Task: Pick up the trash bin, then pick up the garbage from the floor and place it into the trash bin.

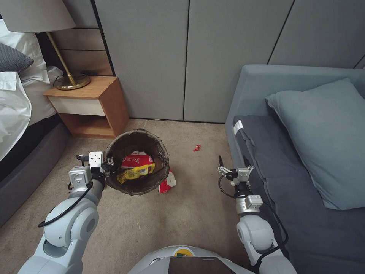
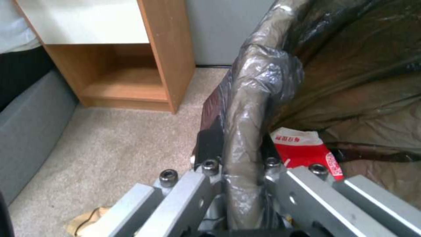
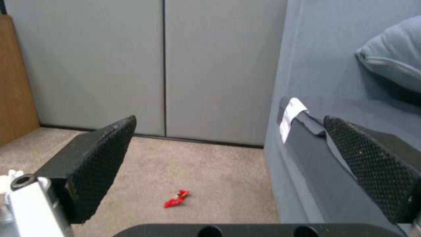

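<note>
The trash bin [image 1: 137,163], lined with a dark brown bag, hangs tilted above the carpet. My left gripper [image 1: 107,164] is shut on its near-left rim [image 2: 245,108], one finger on each side of the bagged wall. Inside lie a red-and-white wrapper [image 1: 137,159] [image 2: 302,148] and a yellow wrapper [image 1: 135,172]. A red-and-white piece of garbage [image 1: 167,182] lies on the carpet beside the bin's right side. A small red wrapper [image 1: 196,148] [image 3: 177,198] lies farther out on the carpet. My right gripper [image 1: 225,167] [image 3: 228,164] is open, held in the air beside the sofa, apart from the small red wrapper.
A wooden nightstand [image 1: 91,104] with a brass lamp [image 1: 72,80] stands at the back left, beside a bed [image 1: 15,114]. A blue-grey sofa [image 1: 304,160] with a cushion runs along the right. Grey wall panels [image 1: 182,57] close off the back. Something tan [image 2: 87,219] lies on the carpet under the left arm.
</note>
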Controlling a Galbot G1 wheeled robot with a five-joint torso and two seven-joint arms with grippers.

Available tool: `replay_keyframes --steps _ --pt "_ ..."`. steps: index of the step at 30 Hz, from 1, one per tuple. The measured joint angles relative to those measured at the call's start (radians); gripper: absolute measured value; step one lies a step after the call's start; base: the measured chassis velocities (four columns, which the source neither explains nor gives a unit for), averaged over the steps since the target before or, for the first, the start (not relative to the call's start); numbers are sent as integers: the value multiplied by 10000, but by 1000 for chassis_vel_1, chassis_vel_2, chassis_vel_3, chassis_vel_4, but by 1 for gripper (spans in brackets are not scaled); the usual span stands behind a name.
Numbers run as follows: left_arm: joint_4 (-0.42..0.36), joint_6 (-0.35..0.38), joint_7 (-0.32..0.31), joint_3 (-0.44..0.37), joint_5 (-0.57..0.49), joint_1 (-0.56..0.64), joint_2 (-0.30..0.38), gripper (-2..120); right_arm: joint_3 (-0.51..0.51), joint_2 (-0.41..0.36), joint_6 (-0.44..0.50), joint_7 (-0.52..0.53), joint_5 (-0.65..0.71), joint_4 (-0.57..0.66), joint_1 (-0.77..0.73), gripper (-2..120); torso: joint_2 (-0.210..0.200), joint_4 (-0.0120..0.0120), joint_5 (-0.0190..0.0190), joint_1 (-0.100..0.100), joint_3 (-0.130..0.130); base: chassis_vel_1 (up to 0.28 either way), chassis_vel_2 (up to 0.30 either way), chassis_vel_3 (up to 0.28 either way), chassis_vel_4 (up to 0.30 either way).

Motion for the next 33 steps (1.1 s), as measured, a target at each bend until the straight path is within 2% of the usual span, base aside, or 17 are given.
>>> replay_keyframes --steps 33 --pt "56 0 1 42 5 -15 70 0 -65 9 105 128 29 -172 73 100 0 0 0 0 1 -65 65 58 -61"
